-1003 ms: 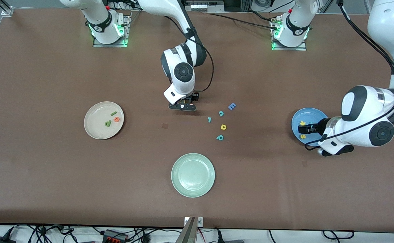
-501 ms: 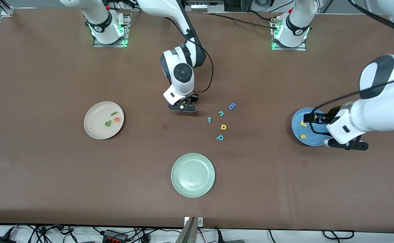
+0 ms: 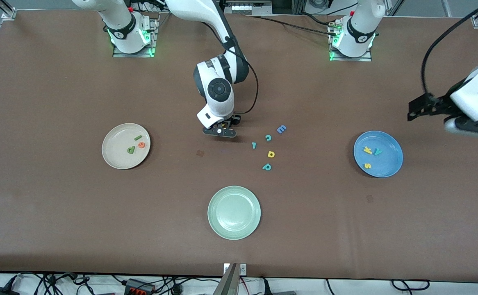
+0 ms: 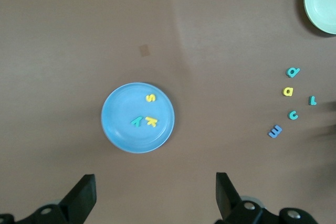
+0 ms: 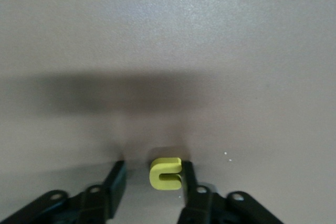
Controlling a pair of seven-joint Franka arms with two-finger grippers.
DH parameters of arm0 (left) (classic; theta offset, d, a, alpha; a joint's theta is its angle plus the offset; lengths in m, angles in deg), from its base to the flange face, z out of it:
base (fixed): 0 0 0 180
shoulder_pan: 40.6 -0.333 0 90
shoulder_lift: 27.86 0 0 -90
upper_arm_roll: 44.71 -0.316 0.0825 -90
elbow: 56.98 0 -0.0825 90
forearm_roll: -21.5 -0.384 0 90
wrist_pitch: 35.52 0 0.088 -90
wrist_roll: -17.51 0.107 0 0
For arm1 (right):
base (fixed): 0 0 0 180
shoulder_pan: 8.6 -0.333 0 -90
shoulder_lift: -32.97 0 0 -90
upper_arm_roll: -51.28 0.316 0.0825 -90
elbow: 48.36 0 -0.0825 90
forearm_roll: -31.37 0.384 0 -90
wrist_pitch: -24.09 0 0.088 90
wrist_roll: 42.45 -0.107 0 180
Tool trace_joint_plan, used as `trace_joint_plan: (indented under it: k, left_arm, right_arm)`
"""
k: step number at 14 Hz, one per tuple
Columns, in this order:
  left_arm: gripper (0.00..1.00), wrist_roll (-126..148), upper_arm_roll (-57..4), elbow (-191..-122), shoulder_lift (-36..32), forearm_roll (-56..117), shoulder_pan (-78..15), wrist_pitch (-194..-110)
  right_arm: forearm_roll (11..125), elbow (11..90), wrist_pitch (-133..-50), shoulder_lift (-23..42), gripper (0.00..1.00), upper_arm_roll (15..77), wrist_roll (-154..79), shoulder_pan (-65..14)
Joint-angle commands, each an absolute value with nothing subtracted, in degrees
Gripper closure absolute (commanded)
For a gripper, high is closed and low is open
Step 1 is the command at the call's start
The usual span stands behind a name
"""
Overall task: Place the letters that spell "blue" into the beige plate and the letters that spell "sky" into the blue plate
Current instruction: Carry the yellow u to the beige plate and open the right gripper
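Front view: brown counter (image 3: 58,213); beige plate (image 3: 116,157) toward the right arm's end, holding green b (image 3: 131,150), dark green l (image 3: 138,137) and orange e (image 3: 141,144); blue plate (image 3: 388,164) toward the left arm's end, holding yellow s (image 3: 367,166), yellow k (image 3: 368,150) and teal y (image 3: 377,152); pale green plate (image 3: 234,212) nearest the front camera, mid-counter; loose letters between the two task plates: blue E (image 3: 281,129), teal c (image 3: 268,138), small teal piece (image 3: 254,145), yellow a/d letter (image 3: 271,154), teal p (image 3: 267,166); right gripper (image 3: 221,130) down at the counter just beside that loose group, toward the right arm's end; left gripper (image 3: 417,110) raised in the air over bare counter near the blue plate, fingers spread.

Left wrist view: left gripper (image 4: 155,195) fingers wide apart, holding nothing; blue plate (image 4: 118,129) below with s (image 4: 150,98), k (image 4: 151,121), y (image 4: 136,121) in it; the loose letters and a piece of the green plate (image 4: 320,3) also show.

Right wrist view: right gripper (image 5: 152,182) fingers on either side of yellow u (image 5: 166,173), which lies on the counter; one finger touches it, the other stands a little apart, so a partly closed gripper, not pinching yet.
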State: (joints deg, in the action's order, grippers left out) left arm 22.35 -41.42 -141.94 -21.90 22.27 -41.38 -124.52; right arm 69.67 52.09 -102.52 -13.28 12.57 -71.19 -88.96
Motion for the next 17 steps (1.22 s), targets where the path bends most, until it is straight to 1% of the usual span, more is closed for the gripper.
trace_joint_plan:
  k: [1, 2, 6, 10, 12, 15, 17]
  left_arm:
    - [0.0, 23.0, -43.3, -152.6, -28.9, 23.3, -40.4, -133.8]
    - [0.0, 23.0, -43.3, -154.4, -29.4, 23.3, -40.6, -137.1]
    - [0.0, 22.8, -42.6, -153.3, -27.9, 23.3, -40.9, -137.0]
    - [0.0, 18.0, -41.9, -153.2, -27.8, 22.6, -41.1, -136.9]
    - [0.0, 18.2, -42.1, -152.7, -27.6, 22.6, -41.3, -136.8]
    - [0.0, 18.2, -42.6, -152.1, -27.2, 22.7, -41.7, -136.6]
    - [0.0, 18.2, -42.6, -149.8, -25.5, 22.7, -42.0, -136.5]
  right_arm:
    - [70.7, 52.5, -103.1, -13.3, 0.71, 13.0, -70.5, -88.4]
    - [70.7, 52.4, -103.0, -13.3, 0.76, 13.1, -70.5, -88.5]
    - [70.7, 51.8, -102.8, -12.4, 0.77, 12.3, -70.3, -87.2]
    - [70.5, 51.4, -102.2, -11.9, 0.77, 5.2, -68.9, -86.5]
    - [70.3, 51.9, -101.5, -11.9, 0.77, 2.6, -65.9, -85.2]
    - [70.3, 52.0, -92.0, -11.9, 0.77, -0.2, -54.6, -79.6]
    - [70.3, 52.5, -87.1, -11.9, 0.77, -2.8, -47.1, -77.3]
